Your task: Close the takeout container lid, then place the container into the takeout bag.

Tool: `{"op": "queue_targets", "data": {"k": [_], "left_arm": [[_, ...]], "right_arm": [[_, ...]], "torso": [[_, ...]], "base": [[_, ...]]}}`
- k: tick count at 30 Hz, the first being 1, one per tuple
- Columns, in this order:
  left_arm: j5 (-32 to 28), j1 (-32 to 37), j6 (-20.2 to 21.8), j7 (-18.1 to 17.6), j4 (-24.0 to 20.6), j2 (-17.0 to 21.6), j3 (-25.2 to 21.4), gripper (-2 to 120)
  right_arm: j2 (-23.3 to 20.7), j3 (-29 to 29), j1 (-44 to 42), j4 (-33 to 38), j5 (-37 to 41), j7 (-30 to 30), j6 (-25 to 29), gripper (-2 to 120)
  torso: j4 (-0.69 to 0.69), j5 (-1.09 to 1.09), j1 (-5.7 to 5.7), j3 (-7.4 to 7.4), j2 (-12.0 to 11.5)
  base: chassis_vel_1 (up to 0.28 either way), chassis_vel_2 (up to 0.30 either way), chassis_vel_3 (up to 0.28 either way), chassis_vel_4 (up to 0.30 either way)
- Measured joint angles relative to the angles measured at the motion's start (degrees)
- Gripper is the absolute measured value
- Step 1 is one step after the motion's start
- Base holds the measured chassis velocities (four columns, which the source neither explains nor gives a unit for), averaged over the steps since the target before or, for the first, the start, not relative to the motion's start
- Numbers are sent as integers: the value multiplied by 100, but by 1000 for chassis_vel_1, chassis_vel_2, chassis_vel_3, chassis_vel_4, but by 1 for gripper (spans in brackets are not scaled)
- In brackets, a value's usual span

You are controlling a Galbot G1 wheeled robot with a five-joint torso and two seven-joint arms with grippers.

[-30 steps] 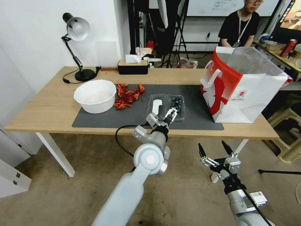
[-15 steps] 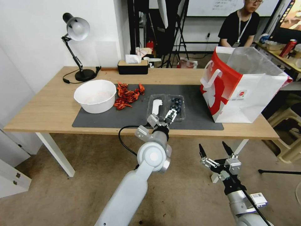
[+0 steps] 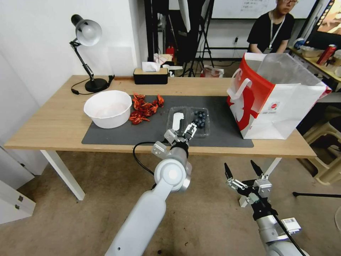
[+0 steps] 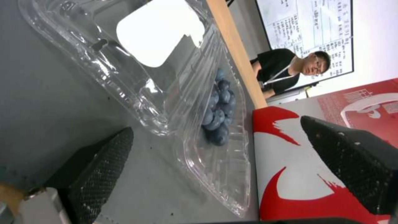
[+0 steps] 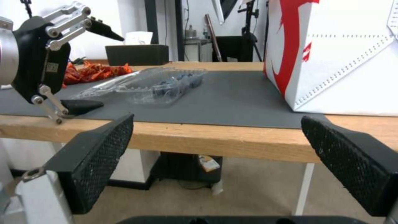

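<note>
The clear takeout container [image 3: 188, 121] lies open on the grey mat, blueberries [image 3: 199, 119] in its right half. Its lid [image 3: 176, 120], the half with the white label, lies beside the berries on the left. In the left wrist view the lid [image 4: 159, 40] and berries [image 4: 217, 118] sit just beyond the open fingers [image 4: 99, 168]. My left gripper [image 3: 181, 131] is open at the container's near edge, with nothing between its fingers. The red-and-white takeout bag [image 3: 273, 96] stands upright at the right. My right gripper [image 3: 241, 166] hangs open below the table's front edge.
A white bowl [image 3: 107, 108] and red crayfish shells [image 3: 144, 108] sit left of the container on the mat [image 3: 220, 124]. A desk lamp [image 3: 87, 53] and tissue box [image 3: 150, 75] stand at the back. The table edge [image 5: 199, 137] lies ahead of the right gripper.
My left gripper has shifted slightly left, from over the berry half toward the middle of the container's near edge. The right arm has barely moved.
</note>
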Motion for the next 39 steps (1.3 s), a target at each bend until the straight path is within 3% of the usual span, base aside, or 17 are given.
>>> {"op": "queue_targets", "data": {"k": [15, 39], "left_arm": [[-35, -90, -71, 45, 246, -186, -130, 100], [-210, -18, -206, 247, 147, -152, -274, 100]], "right_arm": [[44, -36, -26, 3, -38, -1, 44, 100], [146, -160, -60, -16, -192, 0, 72, 100]], "torso": [[-2, 0, -1, -2, 3], [2, 1, 1, 2, -1]], "base": [[0, 0, 0, 0], [0, 0, 0, 0]]}}
